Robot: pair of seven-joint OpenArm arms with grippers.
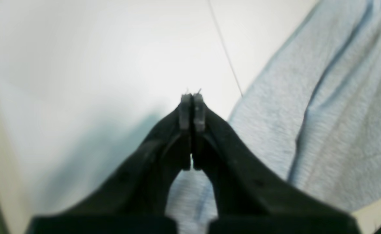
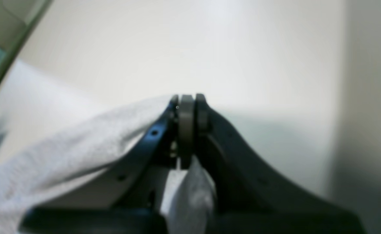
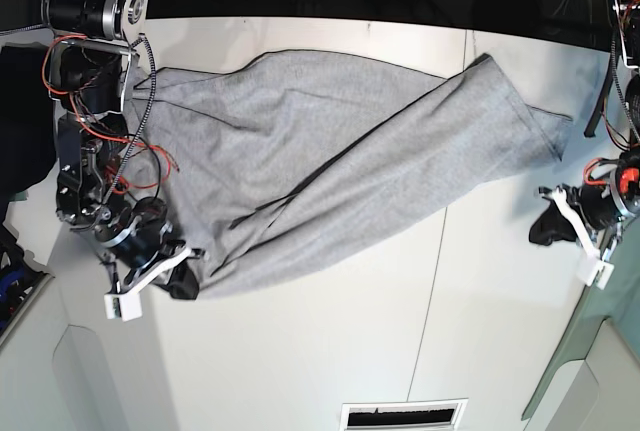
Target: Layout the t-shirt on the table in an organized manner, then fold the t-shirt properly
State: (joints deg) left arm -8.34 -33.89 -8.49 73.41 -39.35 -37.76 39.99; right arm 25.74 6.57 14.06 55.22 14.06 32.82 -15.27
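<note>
Right wrist: t-shirt (image 2: 63, 152) in right gripper (image 2: 187, 107).

The t-shirt (image 3: 330, 166) is soft heathered knit cloth — the table (image 3: 330, 351) smooth, matt white.

Hidden or unclear: both wrist views soft with blur; t-shirt (image 1: 323, 123) cut off by the right and lower edges of the left wrist view, its lettering side not visible anywhere; 1 corner concealed between the right gripper (image 2: 187, 107) pads; left gripper (image 3: 548, 227) small, dark, indistinct in the base view.
</note>
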